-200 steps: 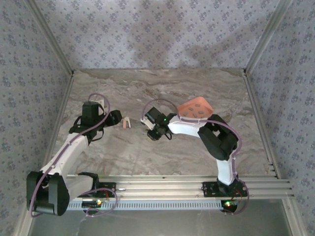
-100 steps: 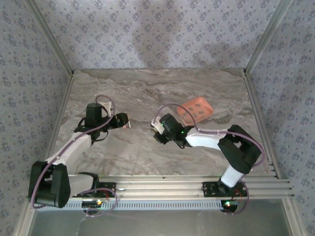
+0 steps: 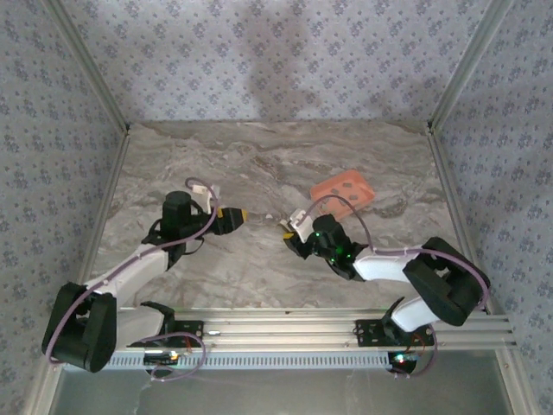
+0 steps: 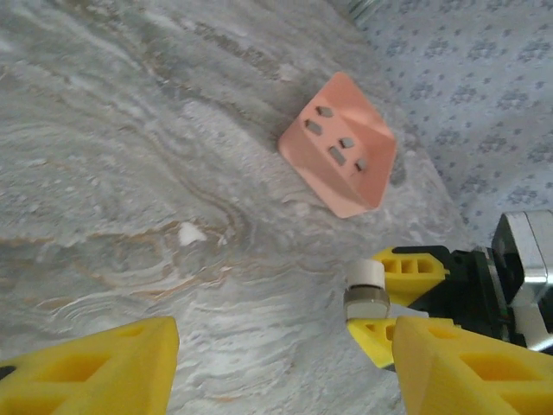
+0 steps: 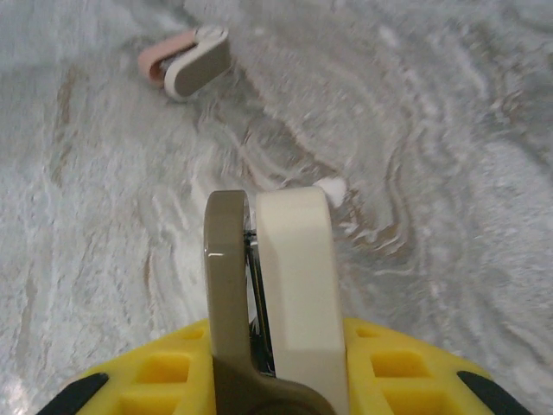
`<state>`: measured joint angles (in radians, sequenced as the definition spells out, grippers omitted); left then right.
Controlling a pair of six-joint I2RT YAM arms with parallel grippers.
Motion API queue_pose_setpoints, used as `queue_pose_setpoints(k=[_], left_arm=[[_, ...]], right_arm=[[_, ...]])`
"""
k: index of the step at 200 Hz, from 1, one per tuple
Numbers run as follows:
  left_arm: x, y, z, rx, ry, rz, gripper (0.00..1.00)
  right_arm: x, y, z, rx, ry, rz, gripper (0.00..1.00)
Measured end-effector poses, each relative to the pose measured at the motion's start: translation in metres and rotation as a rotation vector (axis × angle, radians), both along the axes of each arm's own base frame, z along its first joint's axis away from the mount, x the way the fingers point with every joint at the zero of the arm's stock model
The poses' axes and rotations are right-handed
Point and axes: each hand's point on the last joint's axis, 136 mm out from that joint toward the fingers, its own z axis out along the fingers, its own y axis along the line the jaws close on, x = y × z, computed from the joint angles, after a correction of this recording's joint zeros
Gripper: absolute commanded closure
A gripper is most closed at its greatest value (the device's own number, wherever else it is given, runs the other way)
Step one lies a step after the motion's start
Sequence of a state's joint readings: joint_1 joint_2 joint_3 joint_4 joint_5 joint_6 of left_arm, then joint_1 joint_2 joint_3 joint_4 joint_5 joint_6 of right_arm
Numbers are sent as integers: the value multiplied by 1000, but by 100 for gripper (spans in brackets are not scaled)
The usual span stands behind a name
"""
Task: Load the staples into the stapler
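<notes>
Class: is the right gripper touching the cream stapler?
Touching. The right wrist view shows the cream stapler clamped between the yellow fingers of the right gripper.

You get no words, numbers or signs to read here. Pink tray (image 4: 373, 130): plain. Cream stapler (image 5: 292, 277): no brand showing. Walls (image 3: 276, 60): little flower pattern, no letters.
</notes>
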<state>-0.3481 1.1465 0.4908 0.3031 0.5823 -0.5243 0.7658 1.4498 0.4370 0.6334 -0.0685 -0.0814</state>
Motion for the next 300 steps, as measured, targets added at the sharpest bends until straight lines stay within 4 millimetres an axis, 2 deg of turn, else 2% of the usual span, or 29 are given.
queue_pose_setpoints(k=[70,104,147,194,236,281,300], left_arm=[[-10,-17,13,-114,-51,-43,33],[-20,-32,21,-143,-77,-112,33],[-32,-60,18,-142,-51,-228,36],[-30,-85,14,-129,-24,-281,40],[-22,-101,5,-117,15,-299,43],[-26,-118,-3,-100,44,-339,45],[-29,-122,-3,-100,48,-354,50]], right_arm=[[5,-15,17,149,-68,-36,83],[5,-14,25,180,-88,-24,83],[2,-9,32,202,-109,5,83],[-4,-3,33,190,-121,37,83],[-7,2,35,182,-137,56,83],[-8,1,43,186,-153,52,84],[-7,0,43,181,-153,45,84]])
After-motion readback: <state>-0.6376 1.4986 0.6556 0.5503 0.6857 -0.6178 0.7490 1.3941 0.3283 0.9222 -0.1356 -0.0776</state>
